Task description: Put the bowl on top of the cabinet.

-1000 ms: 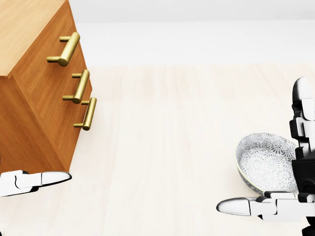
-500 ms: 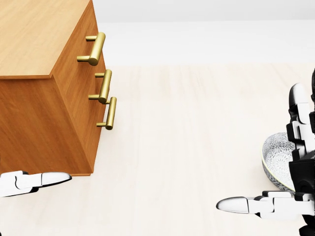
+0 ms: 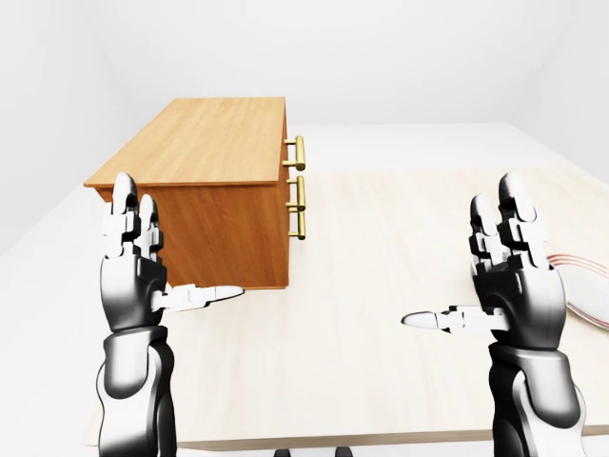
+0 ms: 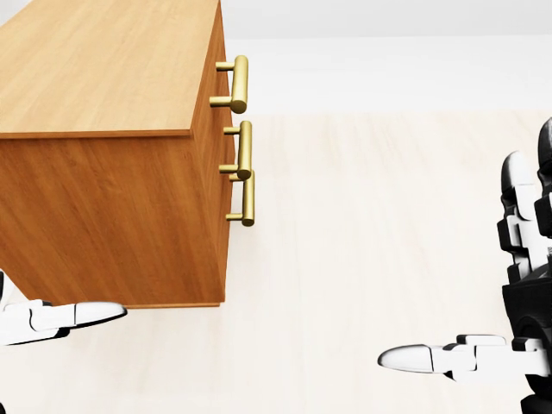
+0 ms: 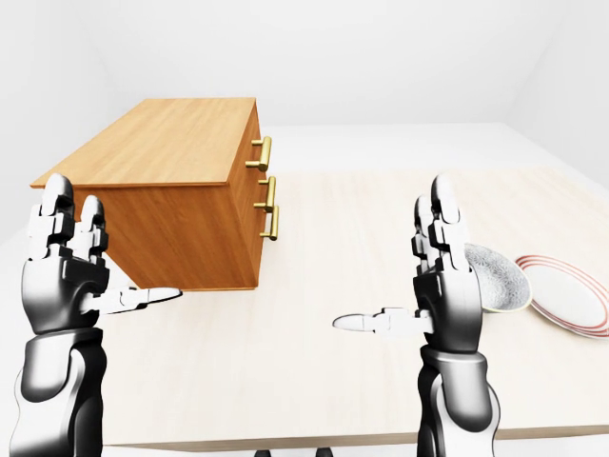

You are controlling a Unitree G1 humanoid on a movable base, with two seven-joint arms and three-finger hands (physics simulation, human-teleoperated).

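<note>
Grey-patterned bowl is seen resting on the pale table, partly hidden behind the right hand, just beside a red-rimmed plate; both hands are held up empty with fingers spread, left hand near the wooden cabinet; brass handles are mounted on its right face.

We hold both forearms upright. Our left robot hand is spread, fingers up and thumb pointing right; our right robot hand is likewise spread, thumb pointing left, gripping nothing.
</note>
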